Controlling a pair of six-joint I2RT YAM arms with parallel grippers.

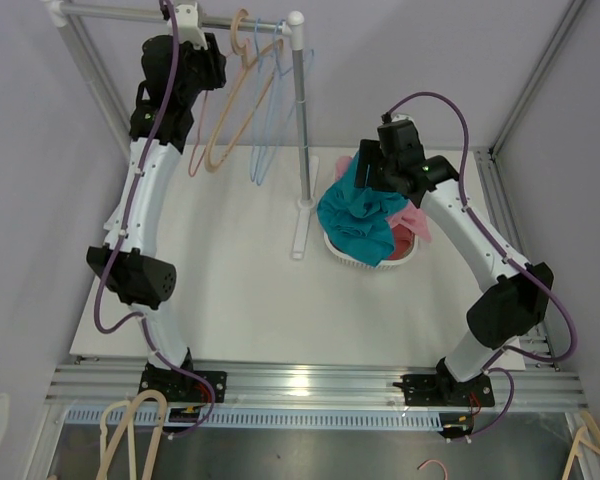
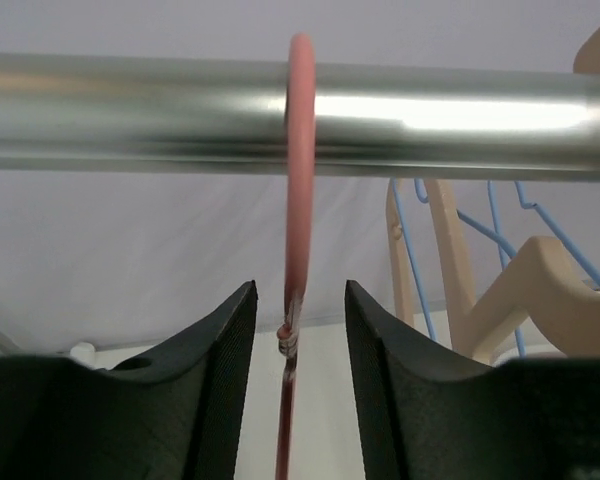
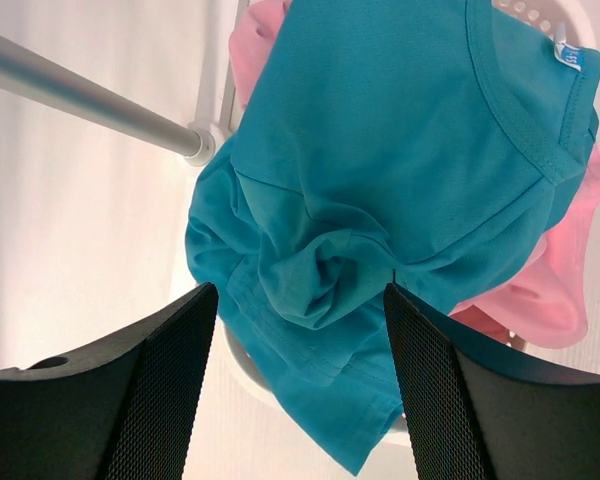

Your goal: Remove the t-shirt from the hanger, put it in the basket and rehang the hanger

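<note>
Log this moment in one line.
left gripper open astride pink wire hanger on metal rail | right gripper open above teal t-shirt on white basket | t-shirt off hanger

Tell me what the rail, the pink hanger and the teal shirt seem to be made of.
Rail: metal, likely polished steel or aluminium; bright streaky reflections.
Hanger: probably coated wire, matte pink; thin, with a twist at the neck.
Shirt: soft knit fabric, likely cotton; ribbed collar, loose folds.

Teal t-shirt (image 1: 355, 220) lies crumpled in basket (image 1: 363, 264), pink hanger (image 2: 300, 150) on rail (image 2: 130, 115).
</note>
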